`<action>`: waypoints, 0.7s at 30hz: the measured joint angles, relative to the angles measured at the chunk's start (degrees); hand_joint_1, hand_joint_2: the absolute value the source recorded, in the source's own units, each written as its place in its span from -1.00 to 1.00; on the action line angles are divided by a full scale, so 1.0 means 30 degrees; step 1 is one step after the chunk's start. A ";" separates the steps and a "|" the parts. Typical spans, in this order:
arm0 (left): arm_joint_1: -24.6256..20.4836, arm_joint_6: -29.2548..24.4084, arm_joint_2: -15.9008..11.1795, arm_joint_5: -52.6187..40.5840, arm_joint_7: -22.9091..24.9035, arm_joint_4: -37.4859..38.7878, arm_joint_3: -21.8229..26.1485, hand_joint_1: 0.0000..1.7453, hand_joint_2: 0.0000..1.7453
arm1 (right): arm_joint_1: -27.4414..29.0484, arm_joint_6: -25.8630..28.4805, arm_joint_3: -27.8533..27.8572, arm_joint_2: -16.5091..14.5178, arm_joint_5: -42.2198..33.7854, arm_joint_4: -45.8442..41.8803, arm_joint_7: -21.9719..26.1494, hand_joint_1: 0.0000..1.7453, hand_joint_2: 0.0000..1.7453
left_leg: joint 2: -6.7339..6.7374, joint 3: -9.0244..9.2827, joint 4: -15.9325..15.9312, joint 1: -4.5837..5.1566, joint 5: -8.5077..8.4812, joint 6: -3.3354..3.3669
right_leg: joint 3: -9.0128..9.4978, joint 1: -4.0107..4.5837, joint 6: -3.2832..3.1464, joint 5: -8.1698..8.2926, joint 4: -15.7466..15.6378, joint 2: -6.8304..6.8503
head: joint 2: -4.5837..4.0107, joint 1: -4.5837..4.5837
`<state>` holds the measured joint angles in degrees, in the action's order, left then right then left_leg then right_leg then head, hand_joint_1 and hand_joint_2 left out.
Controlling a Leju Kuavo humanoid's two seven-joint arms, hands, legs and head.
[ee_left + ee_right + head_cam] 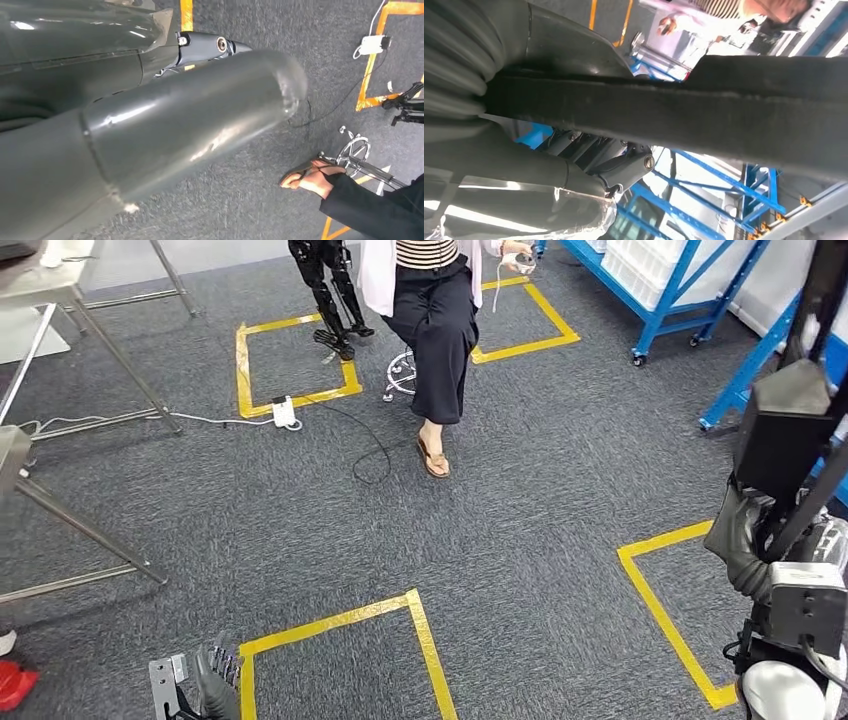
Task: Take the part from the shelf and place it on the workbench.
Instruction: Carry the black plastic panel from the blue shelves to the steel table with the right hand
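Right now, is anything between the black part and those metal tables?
Nothing visible. Just carpet and flat yellow tape lie between the black part, in the right robot hand, and the metal tables. The seated person and cable are farther back.
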<state>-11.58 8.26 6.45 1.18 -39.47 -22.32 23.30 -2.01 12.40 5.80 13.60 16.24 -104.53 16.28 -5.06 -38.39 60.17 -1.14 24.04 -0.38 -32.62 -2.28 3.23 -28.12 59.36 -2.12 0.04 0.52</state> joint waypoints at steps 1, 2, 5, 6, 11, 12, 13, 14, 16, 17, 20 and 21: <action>-0.0003 -0.0078 -0.0075 0.0060 0.0000 -0.0024 0.0000 -1.00 -1.00 | 0.0051 0.0045 -0.0002 -0.0020 -0.0106 -0.0007 0.0051 0.80 1.00 | 0.0639 -0.0395 0.0892 0.0032 0.0547 -0.0009 | 0.0010 0.0032 -0.0248 0.0029 -0.0020 0.0241 | 0.0000 -0.0031; -0.0006 -0.0171 -0.0142 0.0118 0.0000 -0.0047 0.0000 -1.00 -1.00 | 0.0075 0.0075 -0.0004 -0.0038 -0.0191 -0.0004 0.0087 0.80 1.00 | 0.1255 -0.0931 0.2139 0.0080 0.1229 0.0003 | 0.0002 0.0158 -0.0458 0.0033 -0.0021 0.0479 | 0.0000 -0.0060; 0.0089 -0.0376 -0.0273 0.0250 0.0000 -0.0067 0.0005 -1.00 -1.00 | -0.0010 0.0098 -0.0029 -0.0109 -0.0278 0.0119 0.0151 0.80 1.00 | 0.1604 -0.2308 0.5318 0.0116 0.2500 0.0122 | -0.0035 0.0496 -0.0772 0.0007 -0.0019 0.1210 | 0.0000 -0.0078; 0.0137 -0.0401 -0.0311 0.0266 0.0000 -0.0066 0.0007 -1.00 -1.00 | -0.0060 0.0098 -0.0049 -0.0138 -0.0278 0.0173 0.0164 0.80 1.00 | 0.1623 -0.2163 0.5136 0.0151 0.2276 0.0216 | -0.0033 0.0573 -0.0812 -0.0006 -0.0019 0.1441 | 0.0000 -0.0076; 0.0220 -0.0801 -0.0530 0.0310 0.0000 -0.0060 0.0007 -1.00 -1.00 | -0.0589 0.0098 -0.0146 -0.0238 -0.0302 0.0452 0.0215 0.80 1.00 | 0.3045 0.0574 0.0015 0.0817 0.0414 0.0939 | -0.0053 0.0910 -0.0891 -0.0084 -0.0014 0.2474 | 0.0000 -0.0065; 0.0266 -0.0867 -0.0544 0.0339 0.0000 -0.0046 0.0009 -1.00 -1.00 | -0.0746 0.0089 -0.0175 -0.0250 -0.0307 0.0539 0.0218 0.80 1.00 | 0.2999 0.0584 -0.0140 0.0907 0.0427 0.0993 | -0.0066 0.0961 -0.0882 -0.0083 -0.0039 0.2680 | 0.0000 -0.0065; 0.0325 -0.0900 -0.0544 0.0364 0.0000 -0.0024 0.0013 -1.00 -1.00 | -0.0919 0.0076 -0.0211 -0.0255 -0.0307 0.0625 0.0218 0.80 1.00 | 0.2780 0.0579 -0.0247 0.0902 0.0352 0.1072 | -0.0031 0.0993 -0.0858 -0.0095 -0.0079 0.2878 | 0.0000 -0.0067; 0.0386 -0.0916 -0.0535 0.0391 0.0000 0.0000 0.0016 -1.00 -1.00 | -0.1073 0.0062 -0.0251 -0.0262 -0.0304 0.0698 0.0215 0.80 1.00 | 0.2606 0.0625 -0.0388 0.0839 0.0258 0.1142 | -0.0061 0.1033 -0.0823 -0.0150 -0.0086 0.2967 | 0.0000 -0.0069; 0.0435 -0.0964 -0.0460 0.0430 0.0000 0.0040 0.0022 -1.00 -1.00 | -0.1408 0.0029 -0.0324 -0.0248 -0.0267 0.0834 0.0191 0.80 1.00 | 0.2227 0.0789 -0.0713 0.0674 0.0046 0.1282 | -0.0372 0.0969 -0.0765 -0.0588 0.0659 0.2231 | 0.0000 -0.0049; 0.0442 -0.1028 -0.0417 0.0446 -0.0002 0.0051 0.0022 -1.00 -1.00 | -0.1538 0.0016 -0.0353 -0.0224 -0.0244 0.0906 0.0160 0.80 1.00 | 0.2012 0.0840 -0.0796 0.0586 -0.0022 0.1318 | -0.0856 0.0876 -0.0760 -0.1044 0.1676 0.1643 | 0.0000 -0.0025; 0.0523 -0.1210 -0.0326 0.0523 -0.0002 0.0091 0.0031 -1.00 -1.00 | -0.1744 -0.0031 -0.0448 -0.0164 -0.0195 0.1150 0.0012 0.80 1.00 | 0.1228 0.0856 -0.0826 0.0453 -0.0084 0.1341 | -0.2489 0.0609 -0.0580 -0.2165 0.5138 0.0779 | 0.0000 0.0020; 0.0563 -0.1224 -0.0304 0.0545 0.0000 0.0106 0.0036 -1.00 -1.00 | -0.1762 -0.0046 -0.0484 -0.0162 -0.0189 0.1224 -0.0020 0.80 1.00 | 0.0946 0.0861 -0.0811 0.0406 -0.0093 0.1309 | -0.2553 0.0503 -0.0383 -0.1985 0.5164 0.0764 | 0.0000 0.0018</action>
<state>-9.90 4.58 5.54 2.81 -39.47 -22.00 23.41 -7.30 12.27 4.35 13.11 15.68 -100.86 16.22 -2.22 -35.80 57.74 0.08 23.76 3.55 -40.28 -0.77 2.08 -34.07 74.85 0.17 0.04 0.57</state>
